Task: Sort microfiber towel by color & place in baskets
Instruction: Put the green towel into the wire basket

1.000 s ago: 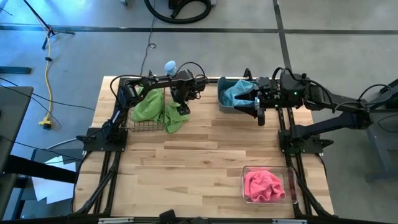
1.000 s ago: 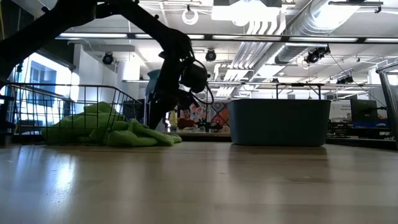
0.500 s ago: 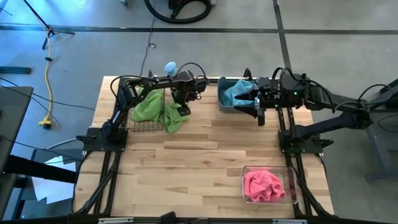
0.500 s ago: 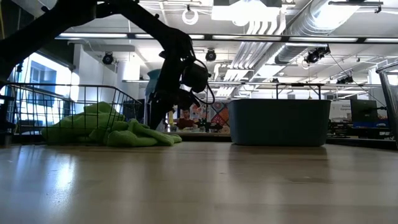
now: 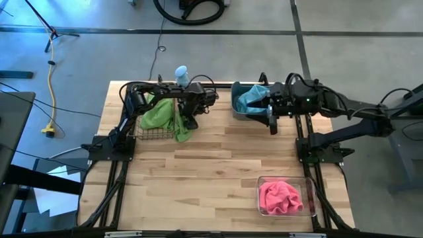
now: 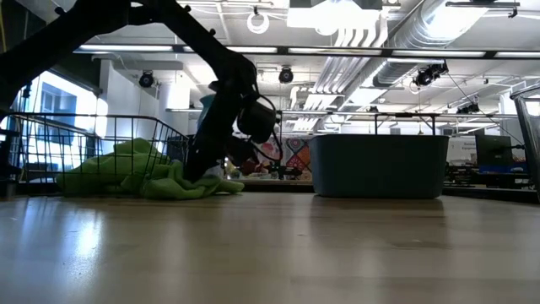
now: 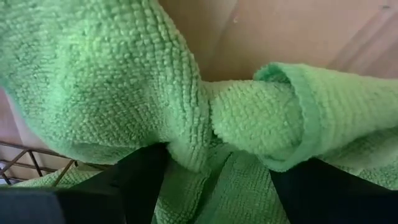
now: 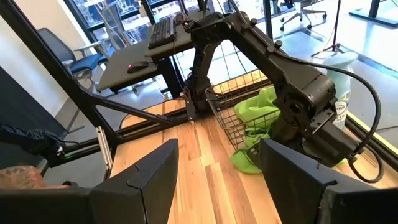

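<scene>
A lime green towel hangs over the right rim of the black wire-mesh basket and spills onto the table; more green cloth lies inside the basket. My left gripper is open and down on the spilled part, with a bunched fold between its fingers. My right gripper is open and hovers at the near right corner of the grey-blue tub, which holds a light blue towel. A pink towel lies in the clear box. My left gripper comes at the green towel from above, slanting from the table's right. Its open fingers stand sunk in the cloth on either side of a bunched fold. That fold lies several layers thick on the table beside the basket. The fingers have not closed on it.
A white-and-blue spray bottle stands at the far edge behind the mesh basket. The clear box sits near the table's near right corner. Bare wood spreads across the middle and near left of the table.
My left gripper has come down and toward the table's left, tipping over onto the green towel beside the basket. Its fingers now reach into the cloth. The towel's spilled part has barely shifted.
</scene>
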